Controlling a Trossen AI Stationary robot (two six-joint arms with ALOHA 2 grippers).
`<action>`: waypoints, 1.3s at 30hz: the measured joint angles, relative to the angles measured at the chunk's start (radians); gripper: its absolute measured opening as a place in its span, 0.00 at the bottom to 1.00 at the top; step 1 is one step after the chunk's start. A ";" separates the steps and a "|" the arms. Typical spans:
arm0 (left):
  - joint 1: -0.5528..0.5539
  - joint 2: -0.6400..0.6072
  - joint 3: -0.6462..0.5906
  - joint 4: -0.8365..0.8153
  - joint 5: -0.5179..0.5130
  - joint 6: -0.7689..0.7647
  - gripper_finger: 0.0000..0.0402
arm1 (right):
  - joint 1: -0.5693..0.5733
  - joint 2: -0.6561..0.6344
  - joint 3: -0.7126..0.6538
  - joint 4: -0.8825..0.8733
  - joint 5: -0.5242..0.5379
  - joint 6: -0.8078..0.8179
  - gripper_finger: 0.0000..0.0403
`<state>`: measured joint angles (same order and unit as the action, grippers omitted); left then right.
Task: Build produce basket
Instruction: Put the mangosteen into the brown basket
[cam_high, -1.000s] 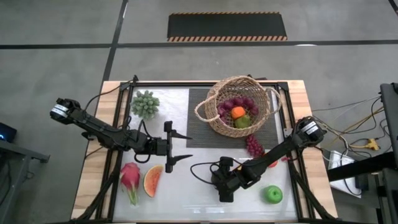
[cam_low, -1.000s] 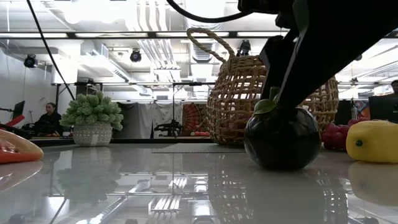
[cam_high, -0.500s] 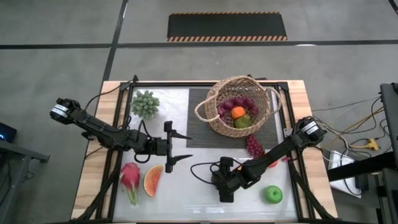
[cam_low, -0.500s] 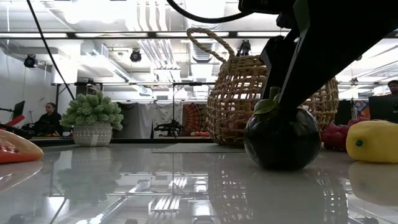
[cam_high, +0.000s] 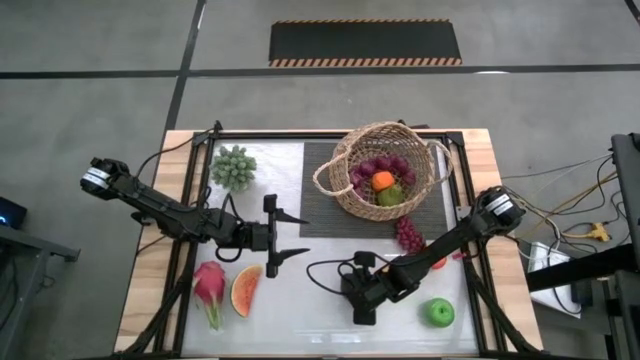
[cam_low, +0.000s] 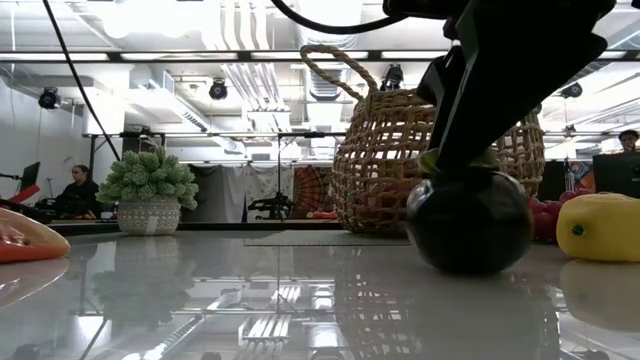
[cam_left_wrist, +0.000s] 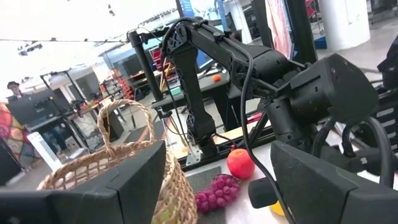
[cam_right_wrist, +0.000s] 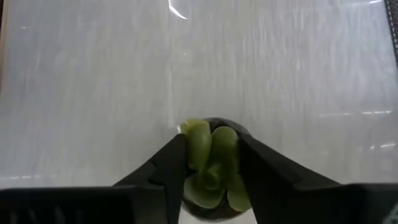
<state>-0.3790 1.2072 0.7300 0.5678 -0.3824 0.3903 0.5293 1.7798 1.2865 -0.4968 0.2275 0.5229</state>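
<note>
Closing since before — right end effector (cam_right_wrist: 210, 163) pinches mangosteen (cam_low: 468, 222).

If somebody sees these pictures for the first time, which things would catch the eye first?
Probably the right gripper near the table's front edge, its fingers closed around the green leafy top of a dark round fruit that sits on the glossy table. Next comes the wicker basket toward the far right, already holding purple grapes and an orange.
</note>
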 joint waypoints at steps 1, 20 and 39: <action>0.000 0.000 0.000 0.000 0.000 0.014 0.68 | 0.000 -0.003 0.000 -0.003 0.000 0.000 0.31; 0.000 -0.017 0.000 0.000 -0.046 0.090 0.68 | 0.000 -0.026 -0.001 -0.026 0.009 -0.008 0.18; 0.000 -0.108 -0.069 0.018 -0.046 0.193 0.68 | -0.002 -0.417 0.028 -0.018 0.160 -0.071 0.17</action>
<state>-0.3790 1.0996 0.6611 0.5860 -0.4282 0.5835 0.5274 1.3627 1.3146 -0.5148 0.3879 0.4520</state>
